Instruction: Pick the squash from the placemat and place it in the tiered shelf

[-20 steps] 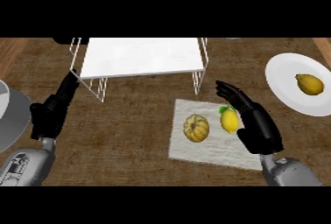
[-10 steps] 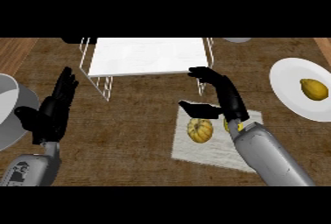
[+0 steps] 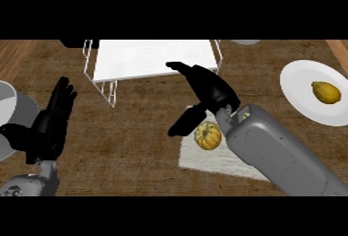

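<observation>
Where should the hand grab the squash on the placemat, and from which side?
Probably from above, fingers and thumb closing across the ribbed sides of the squash. It is small and rounded and lies on the placemat, and the open right hand is already above it.

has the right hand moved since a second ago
Yes. The right hand has swung from beside the placemat toward the tiered shelf, now open above the squash.
</observation>
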